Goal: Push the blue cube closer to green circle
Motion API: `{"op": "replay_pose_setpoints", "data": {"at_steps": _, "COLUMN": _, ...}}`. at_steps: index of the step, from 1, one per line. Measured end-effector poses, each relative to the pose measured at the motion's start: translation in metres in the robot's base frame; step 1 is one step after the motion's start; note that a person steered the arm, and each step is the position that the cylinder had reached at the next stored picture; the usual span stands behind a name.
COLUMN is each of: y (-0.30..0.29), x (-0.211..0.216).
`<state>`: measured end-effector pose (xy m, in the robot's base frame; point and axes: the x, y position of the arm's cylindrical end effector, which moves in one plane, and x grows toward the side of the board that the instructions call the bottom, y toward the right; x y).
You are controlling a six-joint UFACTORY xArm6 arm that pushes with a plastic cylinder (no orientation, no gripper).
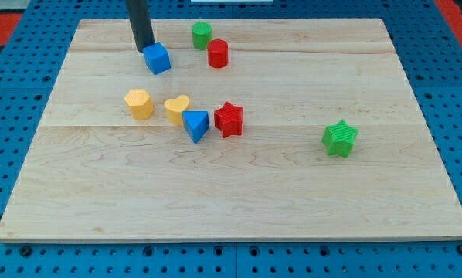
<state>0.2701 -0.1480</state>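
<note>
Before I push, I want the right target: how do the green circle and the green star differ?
The green circle is a smooth round cylinder; the green star has points. The circle sits near the view's top, beside the red cylinder and close to the blue cube at my tip; the star stands alone at the view's right. Both are green.

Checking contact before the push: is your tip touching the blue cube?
Touching, apparently: my tip meets the blue cube at its upper-left edge, no gap visible.
</note>
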Motion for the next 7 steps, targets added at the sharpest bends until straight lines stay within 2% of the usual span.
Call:
{"op": "replay_pose_setpoints", "data": {"at_steps": 1, "y": -0.023, "x": -0.007}}
{"op": "replay_pose_setpoints", "data": {"at_steps": 2, "y": -0.085, "x": -0.013}}
{"op": "replay_pose_setpoints", "data": {"at_steps": 3, "y": -0.085, "x": 0.041}}
{"op": "replay_pose_setpoints", "data": {"at_steps": 4, "y": -0.032, "x": 0.081}}
{"op": "replay_pose_setpoints", "data": {"at_steps": 5, "y": 0.006, "x": 0.057}}
{"op": "replay_pose_setpoints", "data": {"at_steps": 6, "y": -0.017, "x": 0.052}}
{"op": "replay_pose_setpoints", "data": {"at_steps": 7, "y": -0.051, "x": 0.076}}
